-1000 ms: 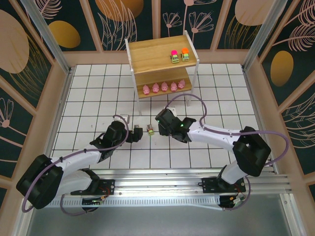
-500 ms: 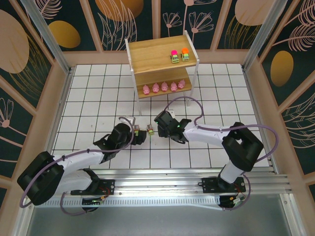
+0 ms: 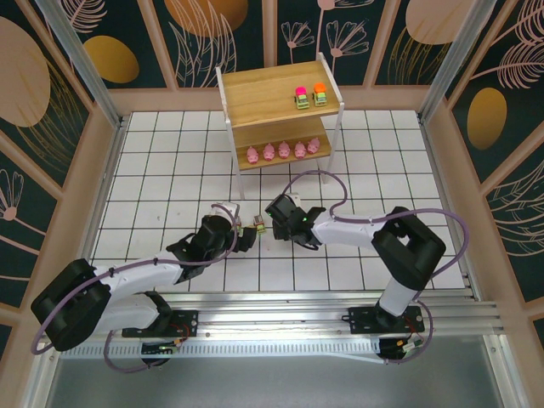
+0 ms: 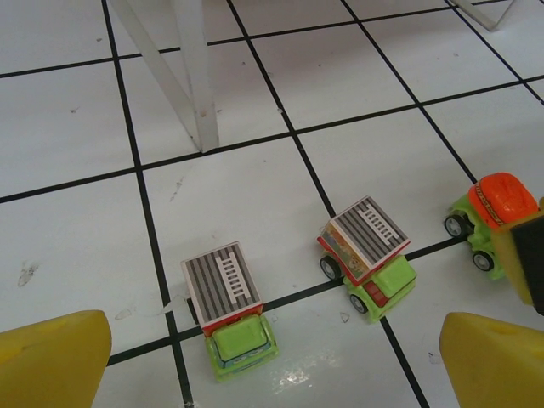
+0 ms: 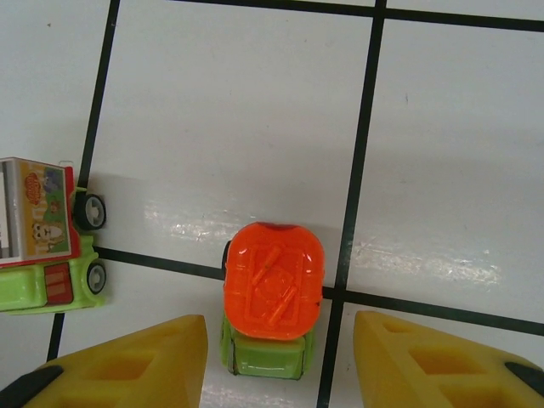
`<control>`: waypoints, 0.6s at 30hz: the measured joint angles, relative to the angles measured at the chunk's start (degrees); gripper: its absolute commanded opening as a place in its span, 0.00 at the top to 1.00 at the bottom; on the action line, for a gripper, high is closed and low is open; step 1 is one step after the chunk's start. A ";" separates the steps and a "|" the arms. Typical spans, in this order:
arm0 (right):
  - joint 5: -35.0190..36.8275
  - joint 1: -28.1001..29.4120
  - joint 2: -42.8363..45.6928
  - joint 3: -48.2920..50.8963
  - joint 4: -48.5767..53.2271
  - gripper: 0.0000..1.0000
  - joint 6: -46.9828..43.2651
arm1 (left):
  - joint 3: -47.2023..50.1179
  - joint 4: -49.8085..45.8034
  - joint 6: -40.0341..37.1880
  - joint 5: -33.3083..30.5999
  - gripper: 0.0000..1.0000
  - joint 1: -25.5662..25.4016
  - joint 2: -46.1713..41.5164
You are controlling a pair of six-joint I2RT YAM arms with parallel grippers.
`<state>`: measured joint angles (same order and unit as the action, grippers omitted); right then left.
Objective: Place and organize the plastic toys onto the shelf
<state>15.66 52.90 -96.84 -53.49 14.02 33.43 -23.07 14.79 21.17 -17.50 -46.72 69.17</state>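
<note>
Two striped-roof trucks (image 4: 370,246) near orange-top truck (image 4: 493,212).

We find the white left arm (image 3: 140,274) and white right arm (image 3: 353,228) stretched low and forward, wrists converging. The left gripper (image 3: 245,237) has its yellow fingers (image 4: 51,361) spread fully wide. The right gripper (image 3: 274,218) holds its own yellow fingers (image 5: 127,365) partly apart.

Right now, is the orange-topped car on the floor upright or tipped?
Upright. The orange-topped car has its top up; left wrist view shows wheels on the tile.
</note>
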 measured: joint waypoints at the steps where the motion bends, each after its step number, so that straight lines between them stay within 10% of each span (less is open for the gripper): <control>1: -0.17 -0.07 -0.13 0.00 -0.24 0.51 0.02 | -0.02 0.00 -0.11 -0.09 0.01 -0.13 0.00; 18: -0.81 -0.09 -2.05 0.00 -1.46 0.54 0.00 | -0.11 0.00 -0.15 -0.61 0.01 -0.35 0.00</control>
<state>14.85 52.82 -98.89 -53.49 12.56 33.43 -23.18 14.79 21.02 -18.11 -47.07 69.17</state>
